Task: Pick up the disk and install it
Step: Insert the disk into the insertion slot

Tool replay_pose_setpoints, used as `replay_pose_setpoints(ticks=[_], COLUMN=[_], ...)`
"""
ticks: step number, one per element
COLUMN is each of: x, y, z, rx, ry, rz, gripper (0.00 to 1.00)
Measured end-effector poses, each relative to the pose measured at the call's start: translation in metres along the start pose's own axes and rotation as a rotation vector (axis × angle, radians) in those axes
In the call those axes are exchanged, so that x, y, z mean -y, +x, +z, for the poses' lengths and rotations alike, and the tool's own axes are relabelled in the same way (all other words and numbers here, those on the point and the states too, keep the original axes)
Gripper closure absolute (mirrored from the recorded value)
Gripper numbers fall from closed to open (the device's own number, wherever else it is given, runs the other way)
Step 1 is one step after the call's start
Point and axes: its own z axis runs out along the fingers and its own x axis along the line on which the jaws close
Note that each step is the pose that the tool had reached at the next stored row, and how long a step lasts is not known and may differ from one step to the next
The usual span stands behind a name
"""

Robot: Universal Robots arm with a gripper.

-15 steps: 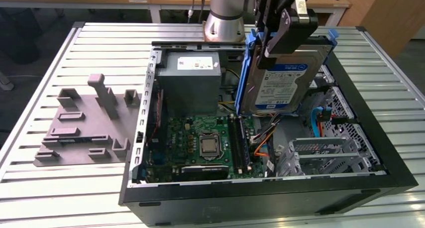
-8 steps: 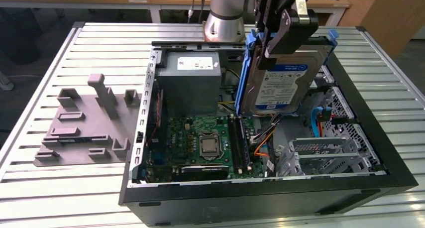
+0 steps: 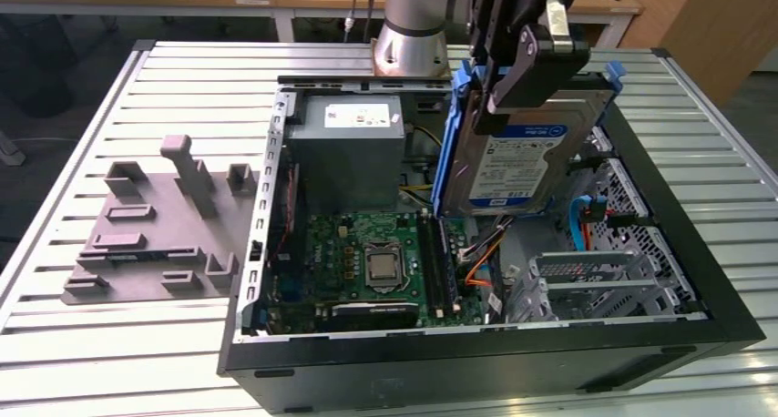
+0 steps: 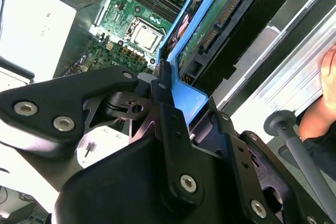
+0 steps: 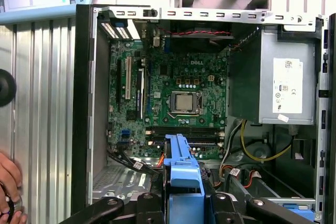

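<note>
Claw: the gripper (image 3: 520,103) is clenched on the disk (image 3: 526,157), its black fingers (image 4: 160,90) pinching the top edge of the blue bracket (image 4: 191,95), one on each side.
Disk pose: held on edge, roughly upright, label facing the exterior camera, hanging over the open computer case (image 3: 486,344) towards the exterior view's right (whether its lower edge touches anything inside, I cannot tell).
Underside: the second wrist view shows the disk's green circuit board (image 4: 210,30) and its connector row exposed on the face away from the label.
How it will handle: probably dense for its size, rigid, smooth on the metal faces and intolerant of knocks; the plastic bracket likely flexes a little, so a grip on it alone may let the drive swing.
Where to hold: by the bracket's edges, as now, keeping off the circuit board and connector.
Below the disk: motherboard (image 5: 178,98), loose orange and yellow cables, and a perforated metal cage (image 3: 608,271) at the exterior view's right.
Beside it: the grey metal box (image 3: 346,157) with a white sticker, just next to the disk.
Further out: a slatted table (image 3: 122,344) carrying a grey moulded fixture (image 3: 152,235) at the exterior view's left.
Edge of scene: a person's hand (image 5: 8,182) rests on the table, well apart from the claw.
</note>
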Motion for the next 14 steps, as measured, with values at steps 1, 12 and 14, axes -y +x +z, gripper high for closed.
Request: replay_pose_setpoints(ticks=[1, 12, 14], x=[0.0006, 0.0035, 0.0035], y=[0.0, 0.0002, 0.0016], z=[0.0, -0.0001, 0.0], rx=[0.0, -0.0001, -0.0001], ry=[0.0, -0.0001, 0.0], rz=[0.0, 0.0, 0.0], gripper=[0.64, 0.64, 0.64])
